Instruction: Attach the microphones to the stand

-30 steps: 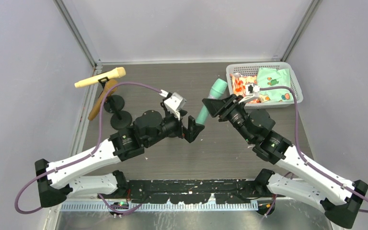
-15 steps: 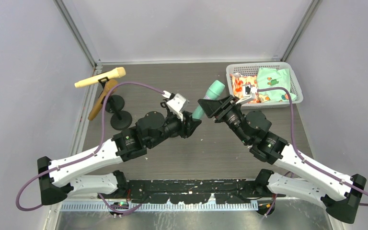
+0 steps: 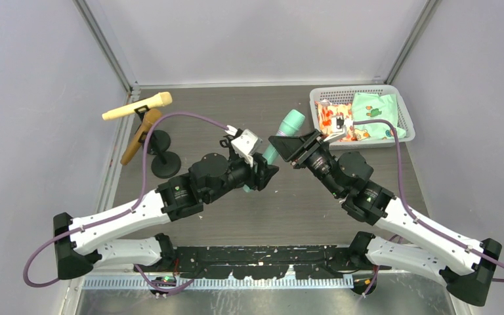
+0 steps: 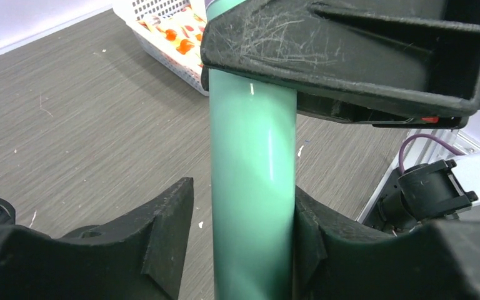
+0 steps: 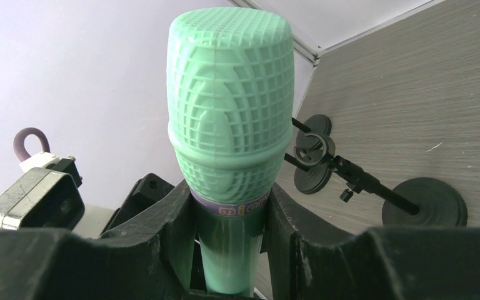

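The mint-green microphone [image 3: 285,131] is off the table, tilted, between both arms. My right gripper [image 5: 230,187] is shut on it just under the ribbed head [image 5: 231,100]. My left gripper [image 4: 244,187] stands around the smooth lower handle [image 4: 253,187]: one finger [image 4: 309,231] touches it, the other finger [image 4: 162,231] stands a little apart. At the far left, a cream-yellow microphone [image 3: 138,106] lies across the top of a black stand [image 3: 165,159]. A golden-brown microphone [image 3: 139,135] leans by the second stand [image 3: 156,140].
A white basket [image 3: 362,92] with colourful cloth items sits at the back right, close behind the right wrist. The enclosure walls close in at left, right and back. In the right wrist view an empty ring clip [image 5: 312,148] and round stand bases [image 5: 425,201] show.
My left gripper has gone from wide open beside the handle to close around it. The right arm carried the green microphone slightly left toward it.
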Motion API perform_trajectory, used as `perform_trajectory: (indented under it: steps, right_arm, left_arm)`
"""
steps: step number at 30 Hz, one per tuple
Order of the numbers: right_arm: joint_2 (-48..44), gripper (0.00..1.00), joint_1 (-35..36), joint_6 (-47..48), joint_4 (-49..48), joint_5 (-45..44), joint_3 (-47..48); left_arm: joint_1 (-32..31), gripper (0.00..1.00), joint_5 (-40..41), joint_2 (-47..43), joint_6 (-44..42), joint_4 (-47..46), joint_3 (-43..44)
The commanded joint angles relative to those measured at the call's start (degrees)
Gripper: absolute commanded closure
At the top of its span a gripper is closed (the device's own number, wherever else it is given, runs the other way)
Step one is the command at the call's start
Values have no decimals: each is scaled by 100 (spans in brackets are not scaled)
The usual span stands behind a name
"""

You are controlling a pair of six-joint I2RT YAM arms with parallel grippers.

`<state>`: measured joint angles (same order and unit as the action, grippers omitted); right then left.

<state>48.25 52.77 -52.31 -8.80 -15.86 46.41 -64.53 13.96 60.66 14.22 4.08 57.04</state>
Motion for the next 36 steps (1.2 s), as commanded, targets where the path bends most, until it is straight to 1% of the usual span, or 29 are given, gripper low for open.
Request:
perform_trajectory:
  steps: [1, 4, 6, 8, 10, 14, 16, 18, 23, 33, 35, 36]
  right_arm:
    - [-154, 92, 26, -279, -535, 111, 136]
    - [-174, 91, 31, -270, -487, 101, 138]
    - [-188, 88, 26, -263, -453, 105, 140]
    - [-201, 81, 28, -255, -404, 89, 129]
    - [-225, 72, 27, -246, -346, 17, 100]
    - [-208, 56, 27, -132, -355, -135, 61]
    - [-142, 50, 27, -56, -431, -156, 72]
    - [-44, 47, 31, -18, -466, -104, 129]
    - [169, 45, 22, 11, -466, 109, 278]
    - [408, 44, 24, 4, -547, 115, 338]
    - [420, 48, 20, 20, -590, 86, 311]
    - [412, 51, 20, 28, -616, 77, 295]
  left_arm:
    - [1, 49, 74, -11, -130, -207, -17]
    - [-4, 60, 59, -26, -121, -213, -35]
    - [0, 72, 63, -37, -136, -213, -35]
    - [-3, 85, 43, -46, -147, -206, -39]
    - [1, 99, -3, -54, -141, -219, -47]
    - [-3, 100, -135, -81, -83, -327, -104]
    - [2, 100, -196, -81, -69, -334, -105]
    - [1, 100, -240, -81, -68, -333, -109]
    - [2, 100, -327, -104, -62, -330, -133]
    - [-5, 100, -485, -149, -25, -328, -110]
    - [-4, 100, -494, -176, -16, -333, -145]
    - [-4, 100, -475, -197, -9, -329, -175]
